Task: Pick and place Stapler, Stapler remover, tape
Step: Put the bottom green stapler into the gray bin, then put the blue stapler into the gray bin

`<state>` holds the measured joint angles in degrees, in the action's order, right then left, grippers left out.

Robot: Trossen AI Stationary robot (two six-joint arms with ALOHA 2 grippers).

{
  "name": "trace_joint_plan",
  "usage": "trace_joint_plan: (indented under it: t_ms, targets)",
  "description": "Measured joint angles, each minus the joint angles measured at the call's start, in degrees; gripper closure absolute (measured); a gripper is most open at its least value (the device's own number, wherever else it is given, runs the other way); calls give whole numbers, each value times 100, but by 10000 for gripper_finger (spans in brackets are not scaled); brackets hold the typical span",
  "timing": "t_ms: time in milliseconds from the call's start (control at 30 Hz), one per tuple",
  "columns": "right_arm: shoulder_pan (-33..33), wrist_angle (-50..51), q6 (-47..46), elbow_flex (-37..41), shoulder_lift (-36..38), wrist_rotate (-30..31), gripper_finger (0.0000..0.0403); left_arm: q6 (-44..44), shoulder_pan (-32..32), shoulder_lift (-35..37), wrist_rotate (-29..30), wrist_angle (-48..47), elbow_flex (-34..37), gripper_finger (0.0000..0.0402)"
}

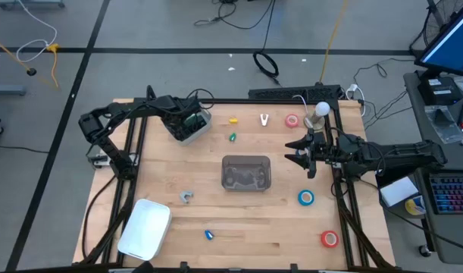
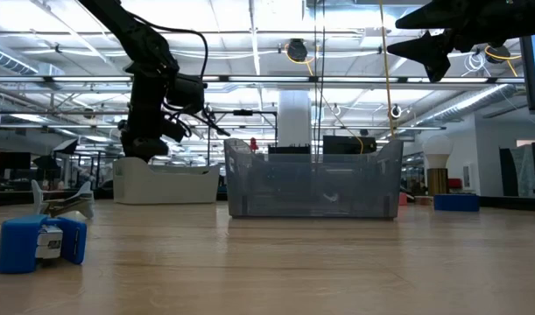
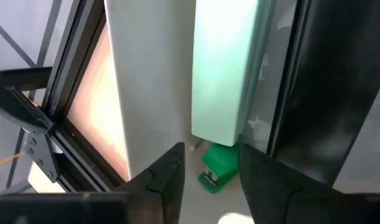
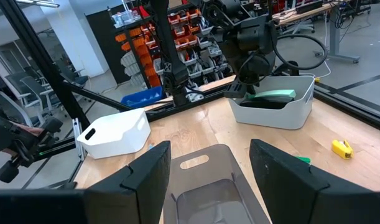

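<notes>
Stapler [image 4: 272,96] lay in white bin [image 4: 283,112]. Left pincer [image 4: 242,84] hovered above, parted, holding nothing. Right pincer [image 1: 298,152] waited open, empty.

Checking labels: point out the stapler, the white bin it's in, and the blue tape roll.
stapler [image 4: 272,95], right wrist view, mint top face.
white bin [image 4: 283,115], right wrist view, front wall.
blue tape roll [image 1: 306,198], high view, ring's rim.
</notes>
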<state>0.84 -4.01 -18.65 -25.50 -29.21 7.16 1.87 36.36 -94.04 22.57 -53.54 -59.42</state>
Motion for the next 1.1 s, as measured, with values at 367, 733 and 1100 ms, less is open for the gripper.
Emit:
trace_joint_plan:
  t_ms: [367,733,1100]
  targets:
    - [2,0,-13,0,1,0,191,-140,-82,250,-2,-7,0,207]
    - [0,-2,-15,0,2,0,191,250,-1150,1650,-1523,85,-3,206]
    - [2,-3,-13,0,2,0,190,-329,-4100,2056,-2544,1148,-3,206]
